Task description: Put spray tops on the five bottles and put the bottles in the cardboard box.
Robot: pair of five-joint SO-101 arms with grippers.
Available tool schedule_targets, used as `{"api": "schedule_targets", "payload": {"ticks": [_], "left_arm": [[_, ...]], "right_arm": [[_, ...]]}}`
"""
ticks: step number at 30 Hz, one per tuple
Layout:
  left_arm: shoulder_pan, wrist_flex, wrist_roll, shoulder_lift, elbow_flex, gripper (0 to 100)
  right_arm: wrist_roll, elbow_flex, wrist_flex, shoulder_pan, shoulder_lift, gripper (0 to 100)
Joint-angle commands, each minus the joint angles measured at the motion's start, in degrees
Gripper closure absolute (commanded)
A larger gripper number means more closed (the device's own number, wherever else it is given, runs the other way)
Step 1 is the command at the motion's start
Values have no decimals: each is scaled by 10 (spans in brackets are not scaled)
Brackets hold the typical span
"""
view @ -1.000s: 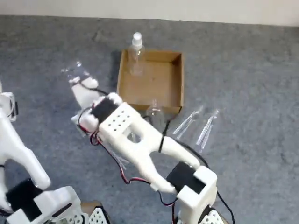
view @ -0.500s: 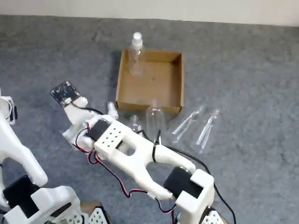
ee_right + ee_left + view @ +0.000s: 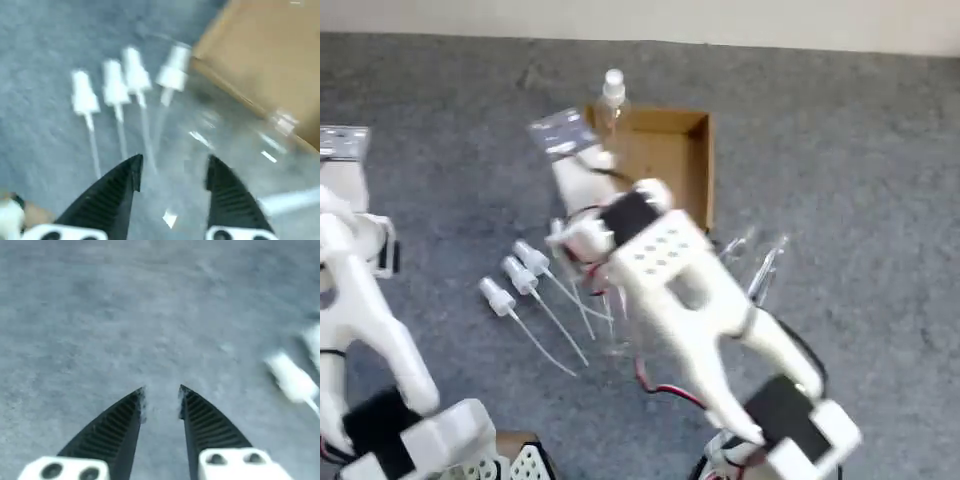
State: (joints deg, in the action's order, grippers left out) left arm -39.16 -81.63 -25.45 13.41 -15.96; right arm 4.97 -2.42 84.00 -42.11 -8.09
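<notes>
Several white spray tops [image 3: 114, 87] with long tubes lie in a row on the grey carpet, also in the high view as spray tops [image 3: 517, 273]. The cardboard box [image 3: 698, 170] sits behind them; a capped bottle [image 3: 612, 95] stands at its far left corner. My right gripper [image 3: 172, 162] is open above the carpet, nothing between its fingers. A clear bottle [image 3: 240, 142] lies just ahead of it, by the box [image 3: 265, 55]. My left gripper [image 3: 161, 390] hangs over bare carpet, slightly open and empty, with a blurred spray top [image 3: 292, 380] off to one side.
Two clear bottles [image 3: 760, 265] lie on the carpet right of the right arm [image 3: 680, 280]. The left arm [image 3: 355, 300] stands at the table's left side. Bare carpet stretches right of the box and along the back.
The right arm has swung from the left of the box toward the box, uncovering the row of spray tops. The left arm has shifted, its wrist now showing at the upper left.
</notes>
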Motion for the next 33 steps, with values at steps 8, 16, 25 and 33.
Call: {"api": "schedule_targets", "payload": {"ticks": [8,16,25,33], "left_arm": [[251,-39,164,167,-143,852],[273,79,260,167,-248,864],[243,156,318,160,-291,864],[225,229,396,31,-305,864]], "right_arm": [[-233,197,47,363,-184,878],[-338,402,-86,502,-206,878],[-340,461,-145,512,-211,878],[-340,462,-144,513,-211,878]]}}
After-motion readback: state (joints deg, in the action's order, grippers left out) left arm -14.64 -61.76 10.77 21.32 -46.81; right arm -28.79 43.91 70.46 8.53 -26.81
